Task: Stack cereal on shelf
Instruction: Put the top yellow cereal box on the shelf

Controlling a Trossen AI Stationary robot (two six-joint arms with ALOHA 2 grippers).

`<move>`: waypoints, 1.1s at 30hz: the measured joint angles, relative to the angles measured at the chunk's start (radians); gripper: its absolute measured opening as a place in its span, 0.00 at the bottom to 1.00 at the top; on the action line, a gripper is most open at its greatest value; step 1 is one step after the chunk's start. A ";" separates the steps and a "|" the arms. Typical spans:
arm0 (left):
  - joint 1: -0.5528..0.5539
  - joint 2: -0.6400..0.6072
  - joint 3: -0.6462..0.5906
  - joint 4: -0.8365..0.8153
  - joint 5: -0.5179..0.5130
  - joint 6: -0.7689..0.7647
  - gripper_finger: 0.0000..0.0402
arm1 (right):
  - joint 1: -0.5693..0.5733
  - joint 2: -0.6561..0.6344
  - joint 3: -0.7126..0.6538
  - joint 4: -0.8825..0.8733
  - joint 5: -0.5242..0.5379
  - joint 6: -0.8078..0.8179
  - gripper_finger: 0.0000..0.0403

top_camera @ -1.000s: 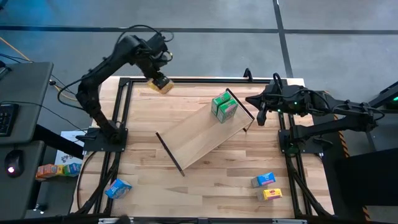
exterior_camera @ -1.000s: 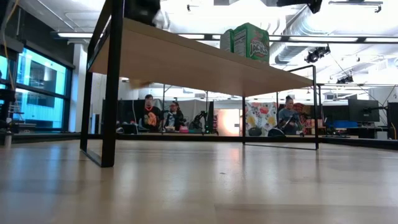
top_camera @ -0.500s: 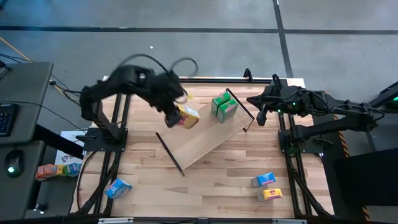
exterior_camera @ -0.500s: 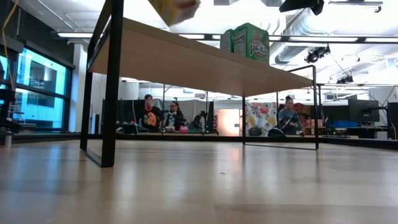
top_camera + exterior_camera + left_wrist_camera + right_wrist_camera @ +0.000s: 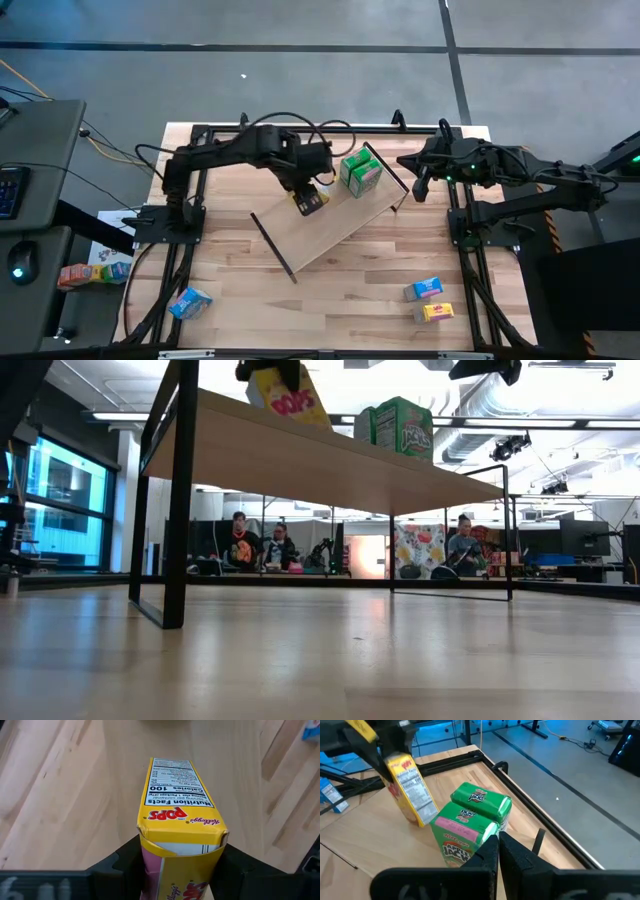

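My left gripper [image 5: 308,197] is over the shelf [image 5: 335,225], a light-wood board with dark end panels that lies aslant mid-table, and is shut on a yellow Pops cereal box [image 5: 180,820]. The low view shows that box [image 5: 290,395] tilted on the shelf top, and the right wrist view shows it [image 5: 410,790] beside two green cereal boxes [image 5: 470,827]. Those green boxes [image 5: 360,172] stand on their bases at the shelf's far right end. My right gripper [image 5: 418,188] hovers shut past that end, its fingers [image 5: 490,852] pointing toward the green boxes. My left gripper pinches the yellow box between its two fingers [image 5: 132,862], one on each of two opposite sides, close to its upper flap end [image 5: 182,837]. The fingers come from above, slanting. The box is tilted, and its lower end [image 5: 417,820] meets the shelf board.
A blue box [image 5: 190,300] lies near the table's near left corner. A blue box [image 5: 425,288] and a yellow box [image 5: 435,312] lie near the near right corner. More boxes [image 5: 85,272] sit off the table to the left. A black frame [image 5: 300,128] borders the table.
My left gripper has carried the yellow box from the table's far left corner toward the right and near side, to over the shelf beside the green boxes. The box now reaches the shelf top, tilted. The right arm has kept still.
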 joint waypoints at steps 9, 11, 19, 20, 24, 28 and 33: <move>0.000 0.014 0.001 0.021 -0.001 0.082 0.41 | 0.000 0.000 -0.001 -0.004 -0.009 0.023 0.00; 0.000 0.015 0.001 0.036 -0.005 0.091 0.41 | 0.000 0.000 -0.001 -0.004 -0.009 0.024 0.00; 0.001 0.015 0.001 0.061 -0.020 0.128 0.48 | 0.000 0.000 -0.001 -0.004 -0.010 0.025 0.00; 0.002 0.015 0.001 0.061 -0.020 0.135 0.49 | 0.000 0.000 -0.001 -0.004 -0.011 0.023 0.00; 0.007 0.015 0.001 0.063 -0.025 0.138 0.53 | 0.000 0.000 -0.001 -0.004 -0.011 0.023 0.00; 0.018 0.015 0.001 0.095 -0.028 0.166 0.57 | 0.000 0.000 -0.001 -0.004 -0.011 0.022 0.00; 0.038 0.008 0.007 0.132 -0.018 0.189 0.58 | 0.000 0.000 -0.001 -0.004 -0.011 0.022 0.00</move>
